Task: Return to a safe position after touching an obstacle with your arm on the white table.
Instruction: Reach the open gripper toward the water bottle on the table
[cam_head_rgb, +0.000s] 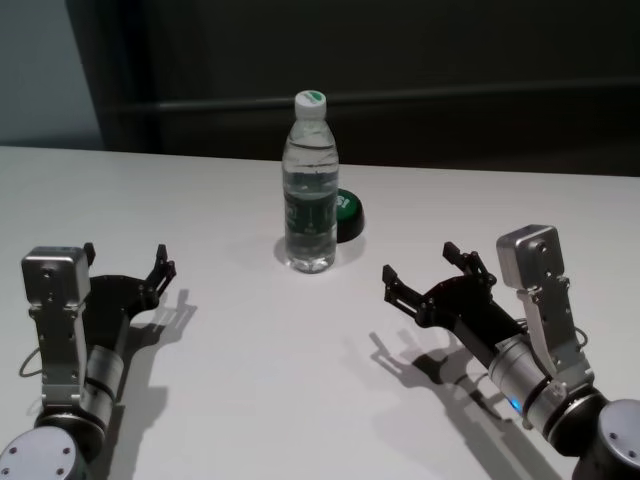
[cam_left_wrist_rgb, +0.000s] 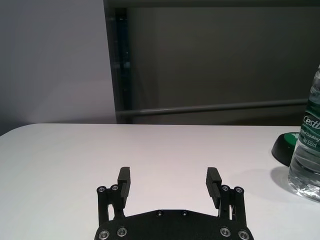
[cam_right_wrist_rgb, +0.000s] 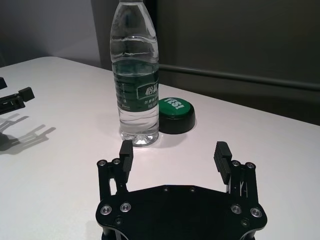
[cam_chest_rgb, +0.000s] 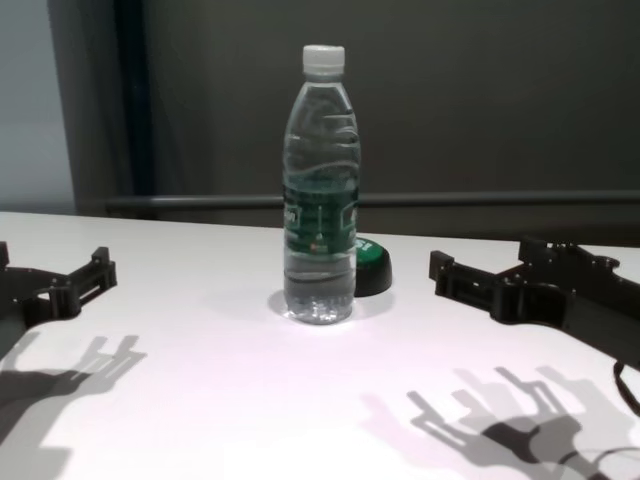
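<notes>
While both arms hang low over the white table, the water bottle stands upright at the centre of the head view, its white cap on and a dark green label band round its middle. Just behind it, toward the right of the frame, sits a low green button with a black rim (whether it touches the bottle's base cannot be told).

The right gripper sits in the lower right of the head view, released, fingers spread and holding nothing, pointed up and left toward the bottle but apart from it. The left gripper rests in the lower left, likewise spread and empty, well apart from the bottle. In the right wrist view the bottle rises just beyond the parted fingertips.

By my judgement both arms are at or near a drawn-back pose, with the bottle upright and clear of them. The risk lies with the right arm: a forward or leftward drift would bring a fingertip against the bottle, and a tall, narrow bottle tips easily. A pull away from the bottle looks safest.
</notes>
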